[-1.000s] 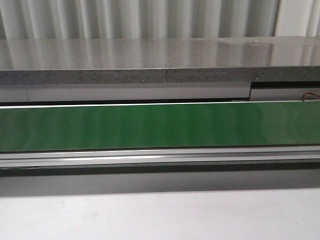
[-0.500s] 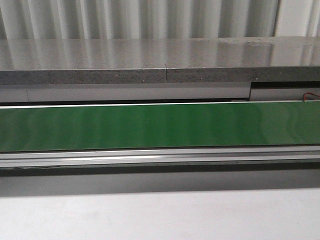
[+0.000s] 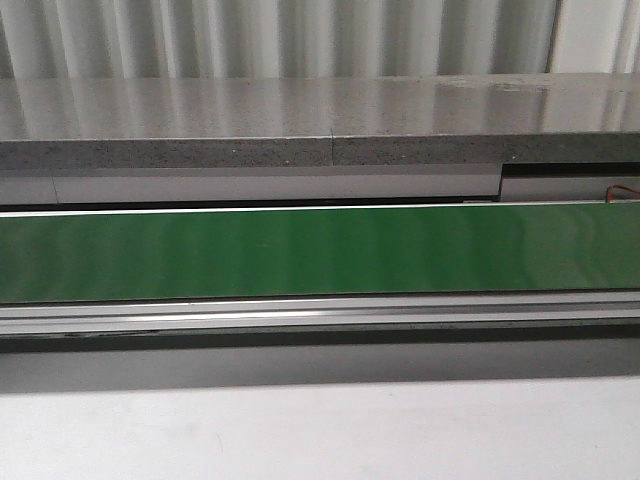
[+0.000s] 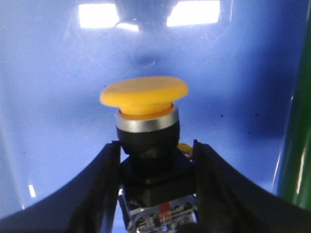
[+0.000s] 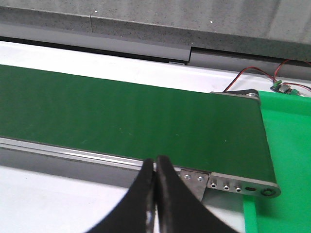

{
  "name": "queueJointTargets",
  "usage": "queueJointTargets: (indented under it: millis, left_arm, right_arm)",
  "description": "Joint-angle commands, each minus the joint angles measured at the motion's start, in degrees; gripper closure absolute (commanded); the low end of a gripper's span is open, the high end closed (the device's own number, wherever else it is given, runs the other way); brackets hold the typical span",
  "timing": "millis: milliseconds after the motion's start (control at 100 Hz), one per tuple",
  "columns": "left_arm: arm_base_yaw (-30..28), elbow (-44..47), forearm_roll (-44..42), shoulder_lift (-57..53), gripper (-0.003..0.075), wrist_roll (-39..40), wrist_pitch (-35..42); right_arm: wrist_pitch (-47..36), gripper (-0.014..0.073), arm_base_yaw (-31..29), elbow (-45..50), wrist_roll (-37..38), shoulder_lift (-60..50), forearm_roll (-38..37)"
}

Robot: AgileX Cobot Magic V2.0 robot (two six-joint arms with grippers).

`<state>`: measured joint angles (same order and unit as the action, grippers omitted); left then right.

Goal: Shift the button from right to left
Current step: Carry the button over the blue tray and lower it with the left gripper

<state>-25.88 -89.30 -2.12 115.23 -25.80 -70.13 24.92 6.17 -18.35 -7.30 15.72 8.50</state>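
In the left wrist view the button (image 4: 145, 97) fills the middle: round yellow cap, silver ring, dark collar and a boxy rear block. My left gripper (image 4: 155, 148) is shut on the button's dark body, one black finger on each side, above a shiny blue surface (image 4: 53, 73). My right gripper (image 5: 155, 162) is shut with nothing in it, its fingers pressed together over the near rail of the green belt (image 5: 121, 116). The front view shows the green belt (image 3: 320, 250) with neither gripper nor the button in it.
A grey stone ledge (image 3: 300, 125) runs behind the belt. A white tabletop (image 3: 320, 430) lies in front. At the belt's right end are a metal end bracket (image 5: 194, 178), a bright green surface (image 5: 286, 145) and red wires (image 5: 252, 70).
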Motion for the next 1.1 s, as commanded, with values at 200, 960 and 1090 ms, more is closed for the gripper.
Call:
queueJointTargets:
  millis: [200, 960, 1090]
  left_arm:
    - [-0.2, -1.1, 1.2, -1.8, 0.0538, -0.1, -0.5]
    - [-0.1, -1.1, 4.6, -6.4, 0.0542, 0.0, 4.3]
    - [-0.1, -1.1, 8.3, -9.1, 0.0741, 0.0, 4.3]
  right_arm:
    - [-4.6, 0.066, 0.1, -1.6, -0.7, 0.5, 0.2]
    - [-4.6, 0.066, 0.1, -1.6, -0.7, 0.5, 0.2]
    - [-4.6, 0.066, 0.1, -1.6, -0.7, 0.5, 0.2]
